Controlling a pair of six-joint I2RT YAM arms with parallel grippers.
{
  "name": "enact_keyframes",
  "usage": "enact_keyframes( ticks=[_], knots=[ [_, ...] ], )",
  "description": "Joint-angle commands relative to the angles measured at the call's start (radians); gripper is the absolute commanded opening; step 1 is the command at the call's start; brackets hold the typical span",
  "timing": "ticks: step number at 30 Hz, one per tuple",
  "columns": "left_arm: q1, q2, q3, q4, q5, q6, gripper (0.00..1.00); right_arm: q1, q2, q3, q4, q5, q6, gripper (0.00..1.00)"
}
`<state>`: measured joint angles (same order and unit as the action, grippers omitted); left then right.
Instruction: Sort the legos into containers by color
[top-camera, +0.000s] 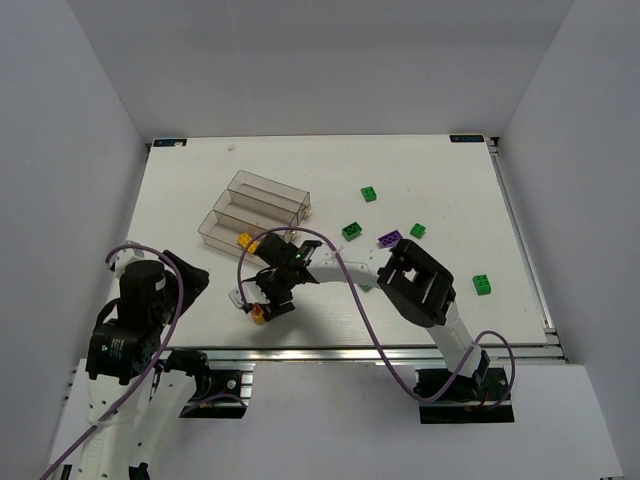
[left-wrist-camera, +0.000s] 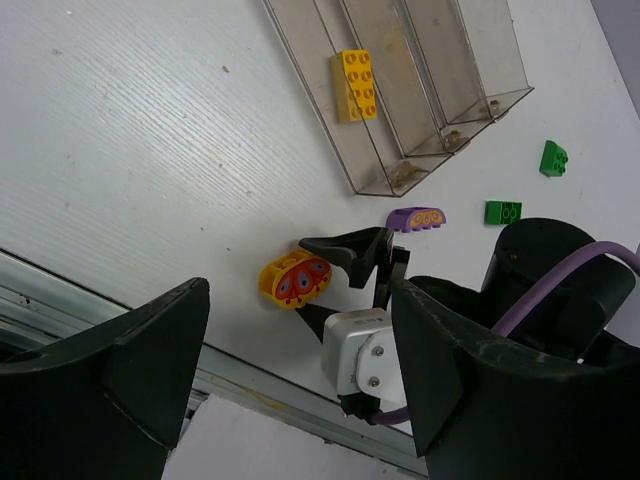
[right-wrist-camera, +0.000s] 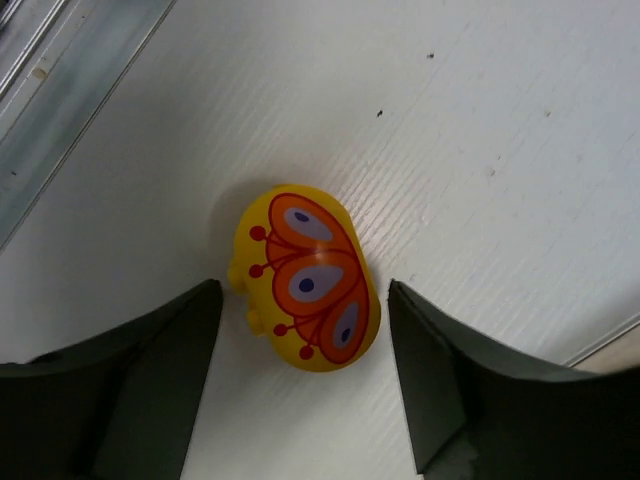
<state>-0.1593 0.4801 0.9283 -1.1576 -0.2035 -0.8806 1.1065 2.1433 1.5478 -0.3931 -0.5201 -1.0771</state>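
A rounded yellow lego with an orange butterfly print (right-wrist-camera: 310, 280) lies on the table near the front edge; it also shows in the top view (top-camera: 258, 316) and the left wrist view (left-wrist-camera: 295, 280). My right gripper (right-wrist-camera: 303, 292) is open with a finger on each side of it, not touching; it shows in the top view (top-camera: 264, 305) too. A yellow brick (left-wrist-camera: 355, 85) lies in the lowest bin of the clear containers (top-camera: 255, 205). My left gripper (left-wrist-camera: 300, 400) is open and empty, raised at the front left (top-camera: 192, 277).
A purple brick (top-camera: 390, 240) and green bricks (top-camera: 352, 230), (top-camera: 417, 231), (top-camera: 370, 194), (top-camera: 482, 285) lie scattered to the right of the bins. The metal front rail (right-wrist-camera: 70, 90) runs close to the butterfly lego. The right arm's purple cable (top-camera: 350, 290) loops over the table.
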Motion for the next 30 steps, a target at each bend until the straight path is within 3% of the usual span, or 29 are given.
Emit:
enact_keyframes(
  ticks=[1,4,5,8,16,19,26,30],
  knots=[
    [-0.003,-0.009,0.026,-0.016,-0.013,0.003,0.83,0.006,0.029,0.037,-0.023,0.031,-0.004,0.68],
    [-0.003,-0.021,0.020,-0.013,-0.005,0.002,0.82,0.003,0.000,0.031,-0.049,-0.018,-0.009,0.47],
    [-0.003,-0.028,0.017,-0.013,-0.002,0.000,0.82,0.000,0.000,0.026,-0.056,-0.018,-0.010,0.36],
    [-0.003,-0.055,0.000,0.001,0.007,-0.006,0.82,0.000,-0.091,-0.021,-0.056,-0.081,0.011,0.21],
    [-0.003,-0.109,-0.026,0.068,0.058,0.006,0.79,-0.074,-0.347,-0.071,0.066,-0.081,0.393,0.14],
    [-0.003,-0.126,-0.048,0.102,0.081,0.014,0.79,-0.105,-0.399,-0.064,0.112,0.003,0.509,0.06],
    [0.007,-0.104,-0.092,0.193,0.179,0.054,0.79,-0.157,-0.338,-0.051,0.233,0.245,0.644,0.05],
    [0.007,-0.087,-0.092,0.214,0.199,0.065,0.80,-0.177,-0.242,0.017,0.250,0.284,0.675,0.07]
  ],
)
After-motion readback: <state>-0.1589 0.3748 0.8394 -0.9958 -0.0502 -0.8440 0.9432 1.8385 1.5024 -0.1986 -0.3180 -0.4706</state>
